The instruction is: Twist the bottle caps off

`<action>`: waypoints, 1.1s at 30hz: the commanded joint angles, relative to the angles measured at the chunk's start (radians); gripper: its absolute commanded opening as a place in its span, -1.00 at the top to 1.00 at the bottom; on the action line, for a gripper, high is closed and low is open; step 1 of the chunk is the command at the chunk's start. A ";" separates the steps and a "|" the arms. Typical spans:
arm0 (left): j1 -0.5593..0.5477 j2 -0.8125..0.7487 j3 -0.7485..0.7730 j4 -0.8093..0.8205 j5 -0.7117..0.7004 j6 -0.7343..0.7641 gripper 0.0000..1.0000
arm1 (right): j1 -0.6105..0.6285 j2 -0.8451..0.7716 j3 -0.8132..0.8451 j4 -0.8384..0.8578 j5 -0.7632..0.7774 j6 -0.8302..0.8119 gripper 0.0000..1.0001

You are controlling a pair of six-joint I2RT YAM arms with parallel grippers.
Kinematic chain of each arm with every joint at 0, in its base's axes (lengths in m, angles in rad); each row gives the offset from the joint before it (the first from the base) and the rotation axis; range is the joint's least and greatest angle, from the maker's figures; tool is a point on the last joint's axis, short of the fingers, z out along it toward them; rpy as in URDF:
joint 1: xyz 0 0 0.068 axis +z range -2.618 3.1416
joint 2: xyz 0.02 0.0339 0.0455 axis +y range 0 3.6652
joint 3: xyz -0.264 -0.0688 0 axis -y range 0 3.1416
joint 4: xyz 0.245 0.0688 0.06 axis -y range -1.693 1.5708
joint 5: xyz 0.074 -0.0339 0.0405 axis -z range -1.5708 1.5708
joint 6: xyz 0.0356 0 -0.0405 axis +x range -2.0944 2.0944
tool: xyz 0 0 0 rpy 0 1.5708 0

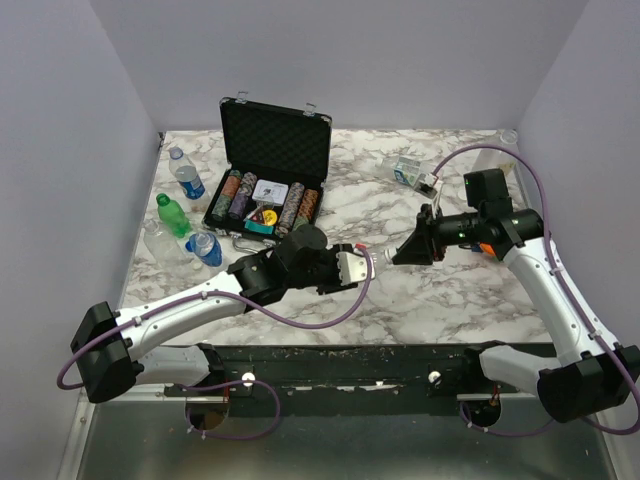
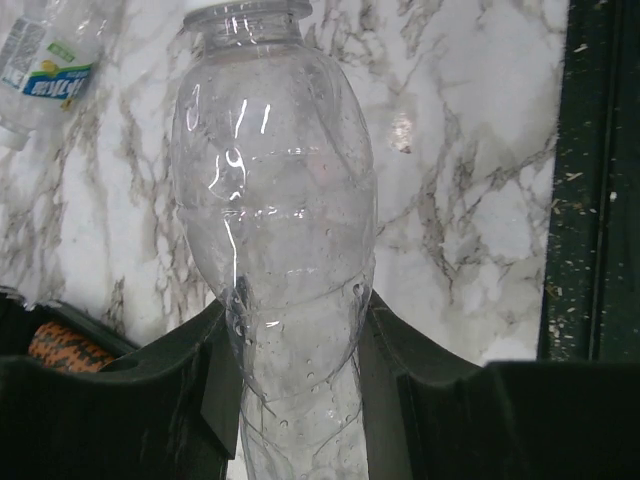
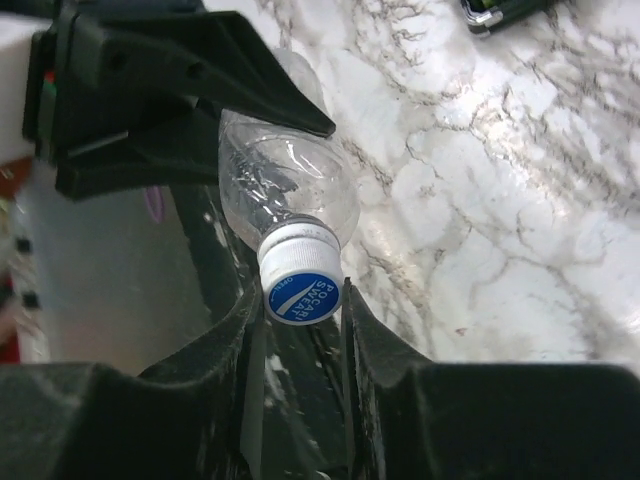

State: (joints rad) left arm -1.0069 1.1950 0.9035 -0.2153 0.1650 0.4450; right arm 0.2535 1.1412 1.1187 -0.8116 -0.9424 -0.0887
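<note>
My left gripper (image 1: 358, 266) (image 2: 290, 330) is shut on a clear, label-free bottle (image 2: 275, 190), which is tilted above the table's middle with its neck up toward the right arm. The bottle's white cap (image 3: 299, 272) has a blue printed top facing the right wrist camera. My right gripper (image 1: 394, 257) (image 3: 298, 312) is shut on that cap, one fingertip against each side. In the right wrist view the bottle's shoulder (image 3: 285, 185) shows just beyond the cap, with the left gripper's black fingers (image 3: 200, 70) behind it.
Several more bottles lie at the left: a blue-labelled one (image 1: 186, 176), a green one (image 1: 172, 214) and a blue-capped one (image 1: 204, 247). An open black chip case (image 1: 272, 150) stands at the back. Another labelled bottle (image 1: 408, 171) lies at back right.
</note>
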 commanded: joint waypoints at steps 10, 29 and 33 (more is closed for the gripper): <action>0.025 0.069 0.110 -0.150 0.576 -0.012 1.00 | 0.058 -0.093 0.107 -0.468 -0.076 -1.194 0.85; 0.025 0.052 0.084 -0.087 0.311 -0.025 1.00 | 0.059 -0.115 0.133 -0.304 0.077 -0.717 -0.67; 0.025 0.048 0.081 -0.088 0.271 -0.019 1.00 | 0.058 -0.149 0.145 -0.308 0.116 -0.658 -0.85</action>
State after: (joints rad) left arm -0.9794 1.2575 0.9909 -0.3202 0.4995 0.4072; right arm 0.3069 1.0340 1.2369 -1.1545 -0.8913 -0.8600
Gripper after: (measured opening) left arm 0.486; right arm 0.909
